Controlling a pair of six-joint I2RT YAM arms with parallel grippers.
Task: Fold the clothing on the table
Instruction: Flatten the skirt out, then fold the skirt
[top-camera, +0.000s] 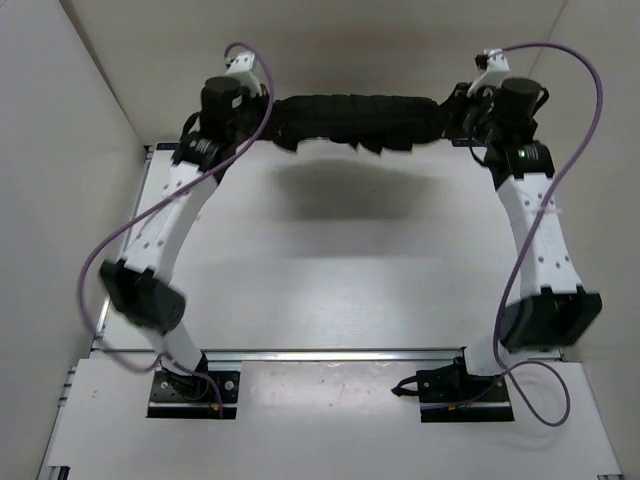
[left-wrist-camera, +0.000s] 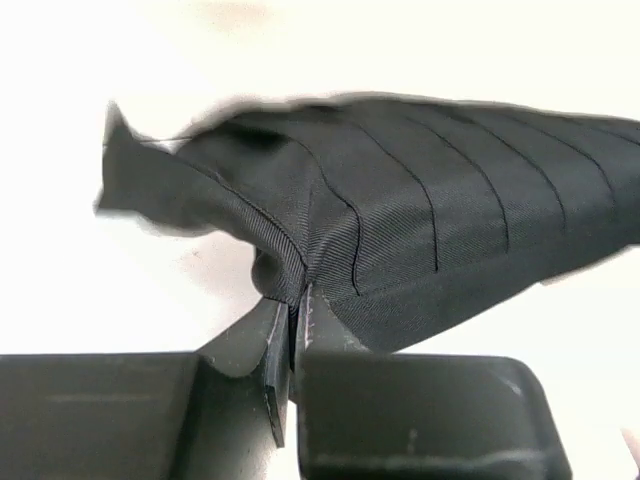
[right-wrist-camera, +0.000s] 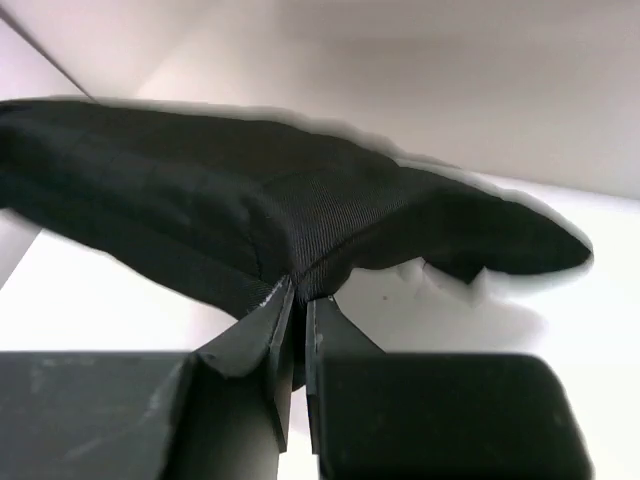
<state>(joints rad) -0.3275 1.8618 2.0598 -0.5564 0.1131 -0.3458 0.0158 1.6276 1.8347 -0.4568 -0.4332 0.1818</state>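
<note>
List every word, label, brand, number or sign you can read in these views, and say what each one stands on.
None: no text can be read in any view.
On the clothing: plain black pleated fabric, no tag or print showing.
On the left gripper and the right gripper: plain dark surfaces, no markings.
On the table: white surface, no lettering.

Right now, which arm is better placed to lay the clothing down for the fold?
Neither clearly. The left gripper and the right gripper each pinch one end of the clothing, stretched between them above the far part of the table. Likely both should lower it together.
</note>
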